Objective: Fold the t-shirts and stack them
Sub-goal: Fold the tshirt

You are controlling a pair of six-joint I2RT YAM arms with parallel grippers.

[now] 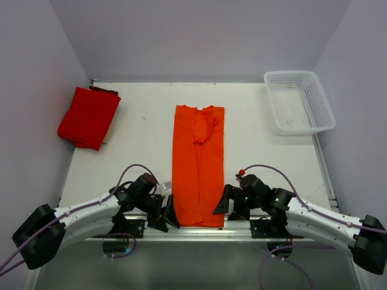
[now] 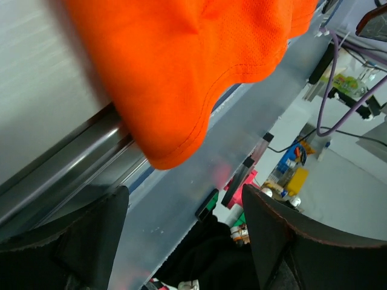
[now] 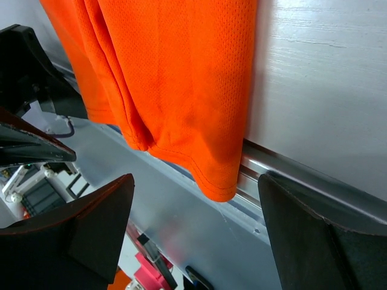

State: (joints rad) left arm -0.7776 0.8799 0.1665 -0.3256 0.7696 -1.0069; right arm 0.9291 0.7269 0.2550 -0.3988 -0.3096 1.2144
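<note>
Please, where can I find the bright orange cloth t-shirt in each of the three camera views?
Top external: the bright orange cloth t-shirt lies as a long strip at picture centre.
Left wrist: one hem corner fills the upper centre.
Right wrist: the other hem corner hangs at upper left.
Shared landmark: the aluminium rail under the hem.

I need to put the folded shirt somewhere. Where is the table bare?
Bare table lies between the red shirt and the orange shirt, and between the orange shirt and the basket. The near edge is crowded: the left hand and right hand, both open, flank the orange shirt's hem.
</note>
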